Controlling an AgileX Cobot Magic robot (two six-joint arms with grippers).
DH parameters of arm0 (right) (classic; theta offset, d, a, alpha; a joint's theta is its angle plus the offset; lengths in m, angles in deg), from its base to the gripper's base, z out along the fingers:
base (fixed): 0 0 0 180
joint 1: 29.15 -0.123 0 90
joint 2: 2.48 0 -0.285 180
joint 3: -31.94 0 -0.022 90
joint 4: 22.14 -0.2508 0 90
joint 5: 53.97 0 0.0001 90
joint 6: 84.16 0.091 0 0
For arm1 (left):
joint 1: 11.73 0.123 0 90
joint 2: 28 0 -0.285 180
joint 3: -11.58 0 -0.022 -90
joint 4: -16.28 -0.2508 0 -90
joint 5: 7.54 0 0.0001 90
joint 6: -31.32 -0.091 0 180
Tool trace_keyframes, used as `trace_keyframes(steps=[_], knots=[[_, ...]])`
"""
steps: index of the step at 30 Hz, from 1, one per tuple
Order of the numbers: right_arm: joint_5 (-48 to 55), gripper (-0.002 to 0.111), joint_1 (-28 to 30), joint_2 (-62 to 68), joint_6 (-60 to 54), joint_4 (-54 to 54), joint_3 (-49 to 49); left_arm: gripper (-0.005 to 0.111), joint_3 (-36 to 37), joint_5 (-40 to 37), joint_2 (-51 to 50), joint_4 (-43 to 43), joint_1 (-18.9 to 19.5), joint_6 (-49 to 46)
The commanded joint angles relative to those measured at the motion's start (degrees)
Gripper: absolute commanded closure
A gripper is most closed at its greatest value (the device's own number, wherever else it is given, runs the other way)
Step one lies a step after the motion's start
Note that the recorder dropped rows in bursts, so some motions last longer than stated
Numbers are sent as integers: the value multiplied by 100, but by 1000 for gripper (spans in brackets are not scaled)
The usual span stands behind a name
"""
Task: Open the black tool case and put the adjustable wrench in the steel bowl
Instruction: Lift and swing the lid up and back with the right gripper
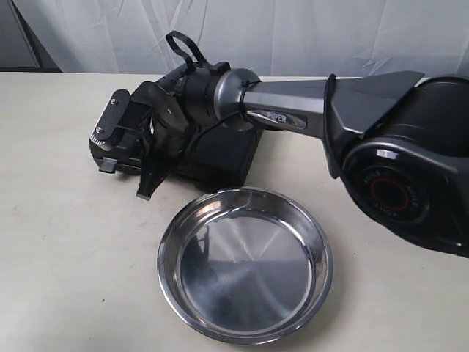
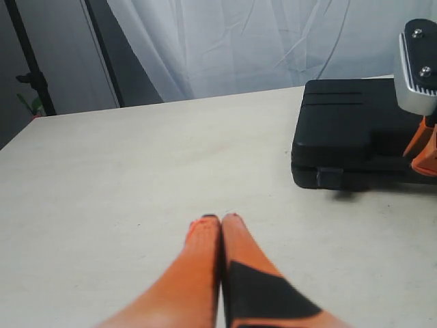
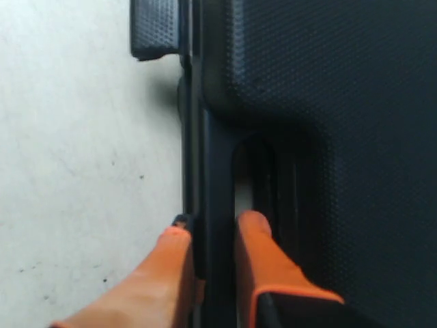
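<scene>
The black tool case (image 1: 227,158) lies closed at the back left of the table, also seen in the left wrist view (image 2: 341,130). My right gripper (image 3: 215,222) is shut on the case's handle bar (image 3: 217,157), one orange finger outside the edge and the other in the handle cut-out (image 3: 252,171). In the exterior view that gripper (image 1: 150,183) points down over the case's near edge. The steel bowl (image 1: 245,268) sits empty in front of the case. My left gripper (image 2: 220,219) is shut on nothing, well above bare table, away from the case. The adjustable wrench is hidden.
A small latch (image 3: 156,27) sticks out of the case's edge beside the handle, and the same latch (image 2: 330,178) shows in the left wrist view. White curtains hang behind the table. The right arm's body (image 1: 396,169) fills the right side of the exterior view.
</scene>
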Motion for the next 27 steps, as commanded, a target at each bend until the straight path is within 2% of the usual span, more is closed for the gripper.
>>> trace_keyframes(steps=[1, 10, 21, 27], knots=[[-11, 108, 15, -2, 32, -208, 8, 106, -11, 60, 22, 0, -51, 30], [-85, 108, 15, -67, 32, -199, 8, 106, -11, 60, 22, 0, -51, 30], [-350, 108, 15, -608, 379, 534, 8, 106, -11, 60, 22, 0, -51, 30], [-360, 108, 320, -734, 845, 813, 8, 106, -11, 60, 22, 0, -51, 30]])
